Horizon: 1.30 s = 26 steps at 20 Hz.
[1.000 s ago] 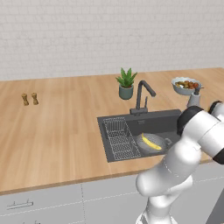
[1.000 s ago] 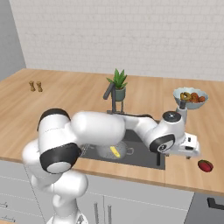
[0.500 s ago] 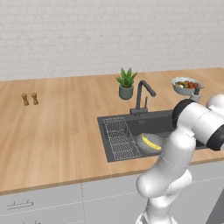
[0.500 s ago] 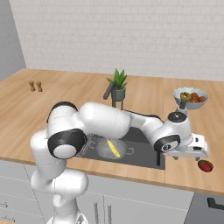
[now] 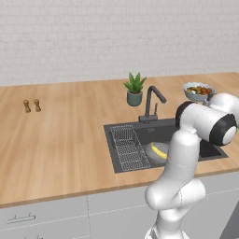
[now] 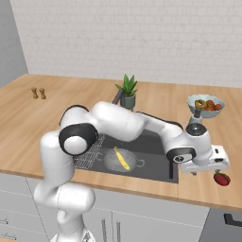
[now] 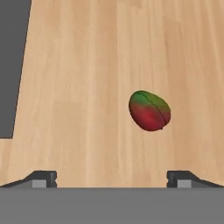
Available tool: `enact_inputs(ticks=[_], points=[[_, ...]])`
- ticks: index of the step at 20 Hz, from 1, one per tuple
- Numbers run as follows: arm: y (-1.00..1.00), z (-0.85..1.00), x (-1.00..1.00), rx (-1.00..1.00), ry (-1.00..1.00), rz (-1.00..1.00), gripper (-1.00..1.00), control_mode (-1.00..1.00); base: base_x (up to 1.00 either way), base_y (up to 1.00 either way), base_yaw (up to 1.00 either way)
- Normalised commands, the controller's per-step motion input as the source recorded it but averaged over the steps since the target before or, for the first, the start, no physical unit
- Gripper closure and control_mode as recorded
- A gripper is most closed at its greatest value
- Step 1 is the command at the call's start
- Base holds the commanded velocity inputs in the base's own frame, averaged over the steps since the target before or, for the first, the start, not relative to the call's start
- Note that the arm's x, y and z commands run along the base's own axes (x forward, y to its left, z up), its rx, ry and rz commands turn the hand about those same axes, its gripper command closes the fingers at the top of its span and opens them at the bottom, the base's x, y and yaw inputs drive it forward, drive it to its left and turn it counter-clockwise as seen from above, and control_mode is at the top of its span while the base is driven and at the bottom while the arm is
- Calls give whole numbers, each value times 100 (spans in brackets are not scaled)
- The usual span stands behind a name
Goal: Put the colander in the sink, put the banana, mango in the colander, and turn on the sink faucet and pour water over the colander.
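gripper (image 6: 218, 169) over mango (image 6: 221, 178), counter right of sink (image 6: 156, 146) | banana (image 6: 121, 158) in colander (image 6: 121, 161)

colander (image 6: 122, 160): grey, upright in sink (image 6: 153, 142) | banana (image 6: 121, 158): yellow, lying in colander | mango (image 7: 149, 110): red-green, on counter right of sink | faucet (image 5: 152, 102): behind sink

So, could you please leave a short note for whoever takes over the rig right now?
Gripper: open, empty, fingers spread above the counter over the mango, not touching it.
Colander: in the sink.
Banana: lying in the colander.
Mango: on the counter right of the sink, near the front edge.
Sink faucet: no water seen running.
Done: colander placed, banana in.
Left: pick up the mango, put it in the colander, turn on the faucet and wet the colander.
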Motion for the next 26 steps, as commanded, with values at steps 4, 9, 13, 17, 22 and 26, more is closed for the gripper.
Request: enact_inputs(ticks=[4, 9, 13, 17, 22, 26], points=[[-22, -3, -3, 0, 0, 19, -100, -100, 0, 0, 0], [-24, -1, 1, 0, 3, 12, -100, -100, 0, 0, 0], [-22, 0, 2, 0, 11, 8, -100, -100, 0, 0, 0], [-17, 0, 9, 0, 18, 6, -100, -100, 0, 0, 0], [-12, -1, 14, 0, 19, 2, -100, -100, 0, 0, 0], [-7, -1, 19, 0, 12, 0, -100, -100, 0, 0, 0]])
